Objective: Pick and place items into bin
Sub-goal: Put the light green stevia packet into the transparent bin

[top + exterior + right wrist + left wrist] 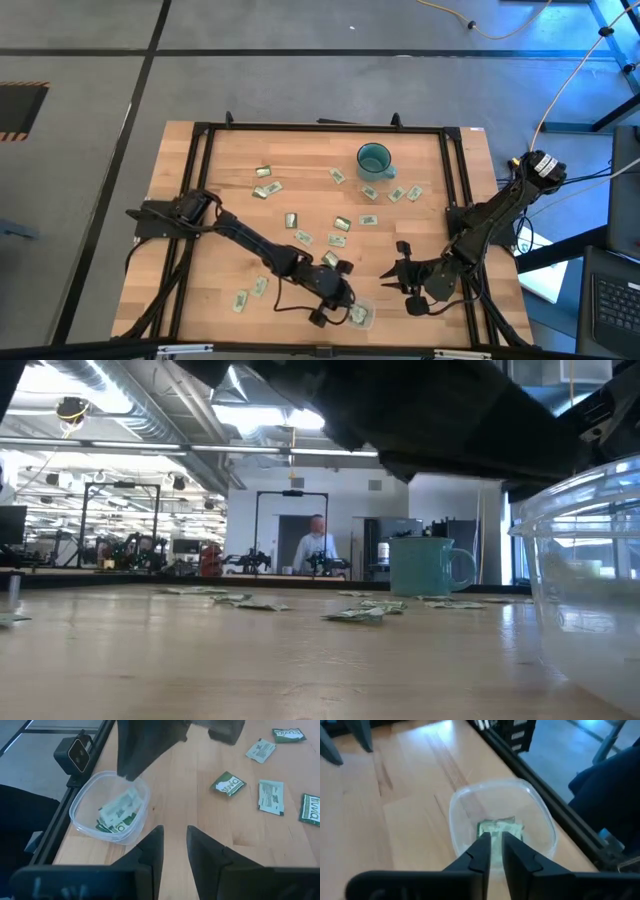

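The clear square-ish bin [362, 316] stands near the table's near edge and holds a few pale green and white packets [119, 810]. It also shows in the low view [590, 580]. My left gripper [496, 842] hangs just above the bin, fingers slanting and a narrow gap apart, with nothing seen between them. It shows as a dark shape in the right wrist view [132, 765]. My right gripper [175, 837] is open and empty, low over the table to the right of the bin [393, 268]. Several more packets [340, 222] lie flat across the middle of the table.
A teal mug [374, 160] stands at the far middle and also shows in the low view [425, 565]. A black frame rail [460, 180] edges the table. A small camera [75, 752] sits on the near rail beside the bin. A person stands far off in the room [317, 545].
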Robot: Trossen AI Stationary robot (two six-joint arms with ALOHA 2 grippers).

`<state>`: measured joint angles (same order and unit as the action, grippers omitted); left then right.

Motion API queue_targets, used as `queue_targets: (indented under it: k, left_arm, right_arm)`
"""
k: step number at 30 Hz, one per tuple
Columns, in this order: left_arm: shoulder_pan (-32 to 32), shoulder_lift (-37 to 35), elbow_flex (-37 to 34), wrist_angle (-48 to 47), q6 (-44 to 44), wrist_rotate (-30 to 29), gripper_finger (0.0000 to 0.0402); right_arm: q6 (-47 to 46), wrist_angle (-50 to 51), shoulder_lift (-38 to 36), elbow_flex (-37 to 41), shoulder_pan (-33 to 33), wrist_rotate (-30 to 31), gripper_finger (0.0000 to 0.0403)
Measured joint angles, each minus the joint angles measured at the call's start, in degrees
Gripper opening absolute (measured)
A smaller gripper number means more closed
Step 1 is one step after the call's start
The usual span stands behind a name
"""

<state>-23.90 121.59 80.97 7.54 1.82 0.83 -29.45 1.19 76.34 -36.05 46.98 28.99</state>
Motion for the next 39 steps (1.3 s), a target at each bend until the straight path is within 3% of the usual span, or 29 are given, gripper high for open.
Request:
queue_targets:
  k: [6, 10, 18, 24, 33, 39]
  left_arm:
    - [-0.7, -5.5, 0.0, -11.3, 3.2, 0.6, 0.0066]
    - [-3.4, -10.9, 0.0, -23.1, 0.4, -4.4, 0.0056]
    - [-9.2, -14.9, 0.0, -49.6, -25.8, -17.4, 0.0050]
    - [-13.5, -14.6, 0.0, -68.1, -49.9, -18.9, 0.0065]
    - [-21.9, -14.6, 0.0, -71.6, -72.0, -20.4, 0.0071]
    - [-23.7, -14.6, 0.0, -72.6, -88.4, -15.5, 0.0074]
  right_arm:
    - [-0.3, 0.5, 0.0, 0.0, 0.0, 0.0, 0.0088]
    - [-0.3, 0.5, 0.0, 0.0, 0.0, -0.1, 0.0088]
    - [-0.3, 0.4, 0.0, 0.0, 0.0, -0.1, 0.0088]
    - [-0.4, 0.4, 0.0, 0.0, 0.0, -0.1, 0.0088]
    - [-0.4, 0.4, 0.0, 0.0, 0.0, 0.0, 0.0088]
    - [-0.4, 0.4, 0.0, 0.0, 0.0, 0.0, 0.0088]
